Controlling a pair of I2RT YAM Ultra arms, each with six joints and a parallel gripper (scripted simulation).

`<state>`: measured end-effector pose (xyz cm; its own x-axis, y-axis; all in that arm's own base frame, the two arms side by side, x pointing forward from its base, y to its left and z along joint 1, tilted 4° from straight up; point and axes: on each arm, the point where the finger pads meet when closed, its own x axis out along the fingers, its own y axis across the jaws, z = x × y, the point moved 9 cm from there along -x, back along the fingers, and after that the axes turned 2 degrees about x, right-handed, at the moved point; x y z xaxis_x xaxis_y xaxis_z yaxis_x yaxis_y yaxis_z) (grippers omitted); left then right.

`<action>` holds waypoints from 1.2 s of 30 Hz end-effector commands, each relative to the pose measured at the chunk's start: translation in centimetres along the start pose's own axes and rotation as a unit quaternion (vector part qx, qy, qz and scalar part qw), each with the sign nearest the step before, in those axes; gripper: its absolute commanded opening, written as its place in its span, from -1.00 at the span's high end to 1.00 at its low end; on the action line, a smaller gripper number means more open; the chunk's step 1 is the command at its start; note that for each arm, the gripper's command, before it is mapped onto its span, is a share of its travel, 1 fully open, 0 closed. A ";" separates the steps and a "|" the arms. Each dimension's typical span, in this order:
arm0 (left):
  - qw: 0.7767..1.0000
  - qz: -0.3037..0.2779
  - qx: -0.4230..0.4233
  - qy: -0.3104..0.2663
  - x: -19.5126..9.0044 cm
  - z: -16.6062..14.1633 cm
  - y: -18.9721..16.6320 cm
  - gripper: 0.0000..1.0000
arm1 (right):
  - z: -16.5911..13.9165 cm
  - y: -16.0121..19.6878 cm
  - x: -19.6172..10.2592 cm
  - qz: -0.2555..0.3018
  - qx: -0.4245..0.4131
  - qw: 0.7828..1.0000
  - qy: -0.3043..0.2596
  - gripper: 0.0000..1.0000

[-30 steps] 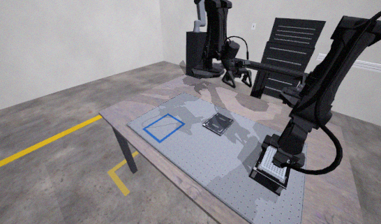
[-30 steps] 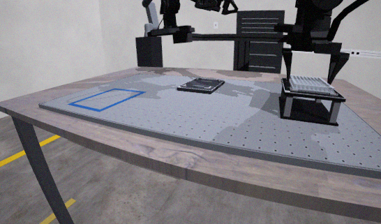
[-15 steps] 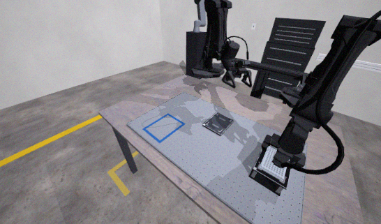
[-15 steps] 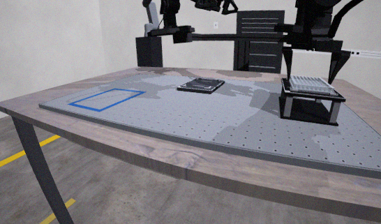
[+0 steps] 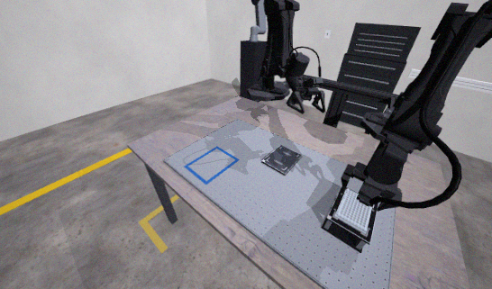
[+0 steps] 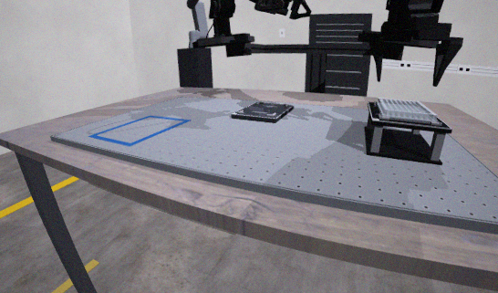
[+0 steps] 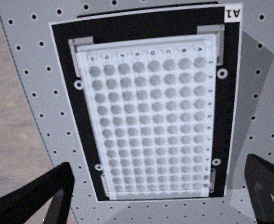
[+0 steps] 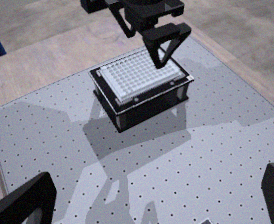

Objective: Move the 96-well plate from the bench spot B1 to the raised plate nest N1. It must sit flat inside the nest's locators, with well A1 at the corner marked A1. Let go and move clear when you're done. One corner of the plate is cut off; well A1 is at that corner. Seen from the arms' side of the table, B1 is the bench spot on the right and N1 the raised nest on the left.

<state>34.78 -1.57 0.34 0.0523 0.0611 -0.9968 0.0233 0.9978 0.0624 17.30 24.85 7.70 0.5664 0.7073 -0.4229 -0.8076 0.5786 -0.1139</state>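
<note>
The white 96-well plate (image 5: 354, 211) lies flat on the raised black nest N1 (image 5: 348, 228), inside its locators. In the left wrist view the plate (image 7: 148, 119) fills the nest frame, and the A1 mark (image 7: 233, 12) is at the top right corner. I cannot make out the plate's cut corner. My left gripper (image 6: 407, 74) is open and empty, hanging a little above the plate (image 6: 403, 109), clear of it. My right gripper (image 5: 308, 102) is open and empty, high at the far side of the table. The blue outline B1 (image 5: 211, 164) is empty.
A flat black fixture (image 5: 282, 159) lies on the grey perforated mat between B1 and the nest; it also shows in the exterior view (image 6: 262, 111). A dark cabinet (image 5: 374, 67) and the right arm's base stand behind the table.
</note>
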 end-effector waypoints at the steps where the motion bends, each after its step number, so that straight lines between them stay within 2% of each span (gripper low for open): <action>1: 1.000 0.004 -0.002 -0.019 -5.4 1.0 -0.2 -1.00 | 1.0 0.0 -0.2 -0.001 0.000 1.000 -0.025 -1.00; 3: 1.000 -0.001 -0.002 -0.019 -7.2 0.9 -0.3 -1.00 | 1.0 0.0 -0.2 -0.001 0.000 1.000 -0.025 -1.00; 10: 1.000 -0.005 -0.004 0.015 -5.4 -0.6 0.3 -1.00 | 1.0 0.0 -0.2 -0.001 0.000 1.000 -0.025 -1.00; 14: 1.000 -0.005 -0.005 0.013 -5.3 -0.4 0.4 -1.00 | 1.0 0.0 -0.2 -0.001 0.000 1.000 -0.025 -1.00; 19: 0.997 -0.015 -0.010 -0.070 -5.8 0.7 0.3 -1.00 | 1.0 0.0 -0.2 -0.001 0.000 1.000 -0.025 -1.00; 22: 0.992 -0.022 -0.012 -0.122 -5.8 0.0 0.2 -1.00 | 1.0 0.0 -0.2 -0.001 0.000 1.000 -0.025 -1.00; 24: 0.992 -0.022 -0.012 -0.122 -5.8 0.0 0.2 -1.00 | 1.0 0.0 -0.2 -0.001 0.000 1.000 -0.025 -1.00; 29: 0.981 -0.032 -0.019 -0.191 -5.5 -2.5 0.2 -1.00 | 1.0 0.0 -0.2 -0.001 0.000 1.000 -0.025 -1.00; 36: 0.968 -0.042 -0.022 -0.246 -4.6 -5.7 0.1 -1.00 | 1.0 0.0 -0.2 -0.001 0.000 1.000 -0.025 -1.00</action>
<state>27.79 -1.67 3.76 0.3597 -0.0057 -0.9330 0.0177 0.9998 0.0008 17.30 24.85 7.70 0.5664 0.7073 -0.4229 -0.8076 0.5786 -0.1139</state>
